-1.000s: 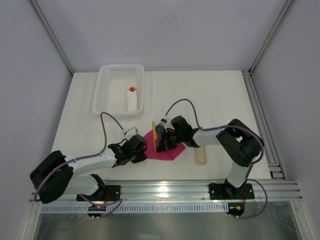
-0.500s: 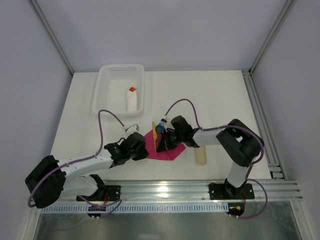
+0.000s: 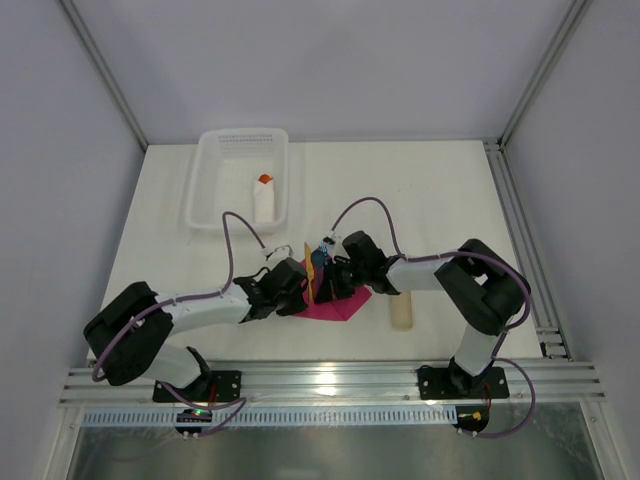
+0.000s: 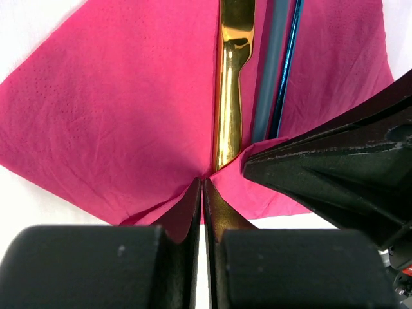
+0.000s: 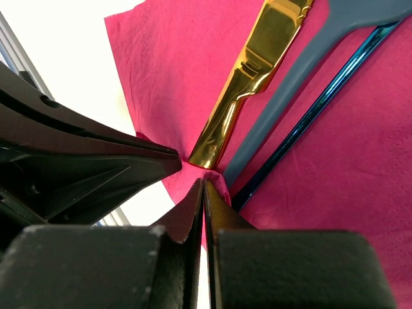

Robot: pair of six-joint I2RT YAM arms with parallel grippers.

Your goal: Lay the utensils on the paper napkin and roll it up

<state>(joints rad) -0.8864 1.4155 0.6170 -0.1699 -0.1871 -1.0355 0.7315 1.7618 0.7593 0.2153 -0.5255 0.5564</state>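
Note:
The magenta paper napkin point(image 3: 342, 303) lies in front of the arms, near the table's near edge. On it lie the yellow-orange knife point(image 3: 308, 268) and the blue utensils point(image 3: 319, 257). The left wrist view shows the knife point(image 4: 232, 77) beside two blue handles point(image 4: 273, 71). The right wrist view shows the knife point(image 5: 251, 77), a grey-blue handle point(image 5: 302, 84) and a shiny blue handle point(image 5: 328, 96). My left gripper point(image 4: 203, 181) is shut, pinching the napkin's point(image 4: 116, 122) near edge below the knife's end. My right gripper point(image 5: 203, 182) is shut on a raised fold of the napkin point(image 5: 180, 58) right beside it. The two grippers nearly touch.
A white mesh basket point(image 3: 205, 190) stands at the back left with a white roll with an orange tip point(image 3: 264, 200) inside. A beige rounded strip point(image 3: 401, 311) lies just right of the napkin, under the right arm.
My left gripper has moved right, from beside the napkin's left edge onto it, up against the right gripper. The right gripper and the utensils have stayed put.

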